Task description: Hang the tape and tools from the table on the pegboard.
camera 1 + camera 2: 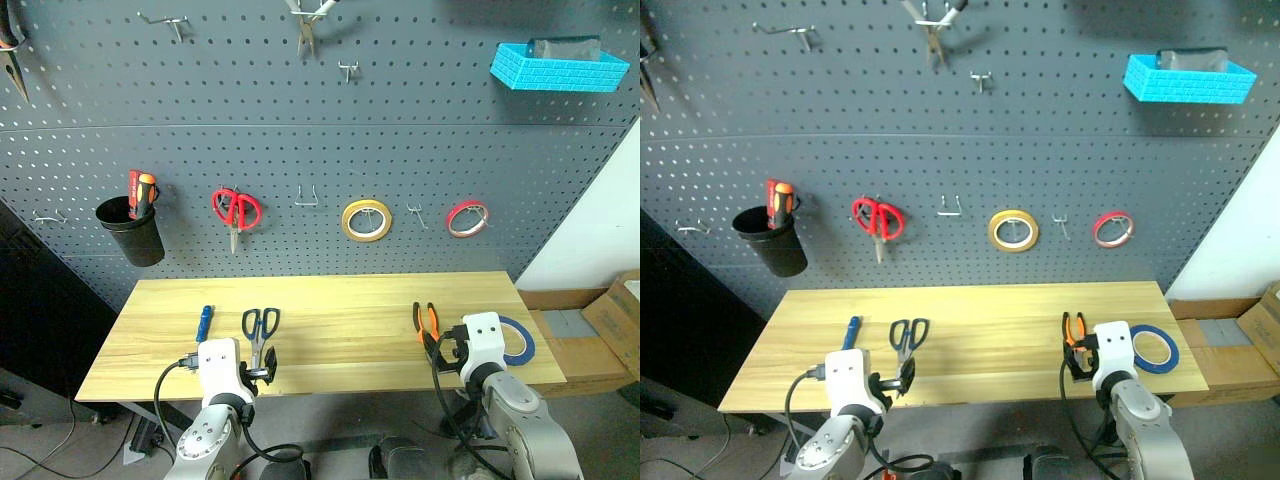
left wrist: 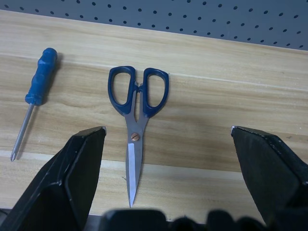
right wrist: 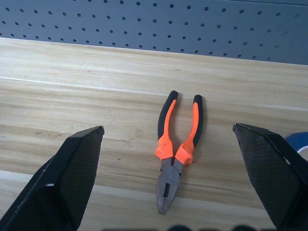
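Both grippers are hanging wide open, empty. Left gripper (image 2: 166, 139) is hovering over the scissors (image 2: 136, 124), lower left; right gripper (image 3: 168, 139) over the pliers (image 3: 175, 144), lower right. You're probably facing stiff, slick steel; take the pliers by the rubbery handles.

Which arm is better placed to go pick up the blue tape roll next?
Right. The blue tape roll lies at the table's right end, just beside the open right gripper; the left gripper hangs over the scissors far across.
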### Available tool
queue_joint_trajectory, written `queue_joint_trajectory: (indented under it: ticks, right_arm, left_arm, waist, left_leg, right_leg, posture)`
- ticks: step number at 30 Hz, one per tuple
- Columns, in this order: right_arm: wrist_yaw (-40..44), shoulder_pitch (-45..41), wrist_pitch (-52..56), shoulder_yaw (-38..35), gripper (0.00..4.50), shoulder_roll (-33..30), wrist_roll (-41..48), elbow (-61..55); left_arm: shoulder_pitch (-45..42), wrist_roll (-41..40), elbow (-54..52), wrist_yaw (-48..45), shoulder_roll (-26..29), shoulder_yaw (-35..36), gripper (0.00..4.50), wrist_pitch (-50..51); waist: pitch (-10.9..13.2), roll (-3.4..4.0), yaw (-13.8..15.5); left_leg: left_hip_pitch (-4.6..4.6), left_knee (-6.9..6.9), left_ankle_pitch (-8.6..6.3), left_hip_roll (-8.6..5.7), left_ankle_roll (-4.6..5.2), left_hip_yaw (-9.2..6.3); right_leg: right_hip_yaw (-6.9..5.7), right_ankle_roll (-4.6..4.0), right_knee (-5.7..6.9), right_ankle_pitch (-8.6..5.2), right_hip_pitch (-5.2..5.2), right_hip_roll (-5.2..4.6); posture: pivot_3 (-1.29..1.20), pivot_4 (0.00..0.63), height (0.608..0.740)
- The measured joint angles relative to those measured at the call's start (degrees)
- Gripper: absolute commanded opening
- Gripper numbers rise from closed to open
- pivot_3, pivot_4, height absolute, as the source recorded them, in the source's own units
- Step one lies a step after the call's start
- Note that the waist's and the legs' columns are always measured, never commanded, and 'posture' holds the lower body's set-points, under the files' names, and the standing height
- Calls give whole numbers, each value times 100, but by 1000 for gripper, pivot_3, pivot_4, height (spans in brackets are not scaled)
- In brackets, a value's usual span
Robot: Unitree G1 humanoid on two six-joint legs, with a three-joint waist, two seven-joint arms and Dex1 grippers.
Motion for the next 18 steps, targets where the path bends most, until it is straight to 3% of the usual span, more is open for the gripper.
queue_joint_trajectory:
  ticks: [18]
  right_arm:
    - [-12, 25, 0, 0, 4500, -1, -1, -2]
  left_arm:
    - [33, 33, -1, 3, -5, 26, 4457, -8]
  waist:
    - [53, -5, 0]
  left_leg:
    - [-5, -1, -1, 0, -1, -1]
  right_leg:
    - [-1, 0, -1, -2, -3, -2]
  posture:
    - [12, 52, 740]
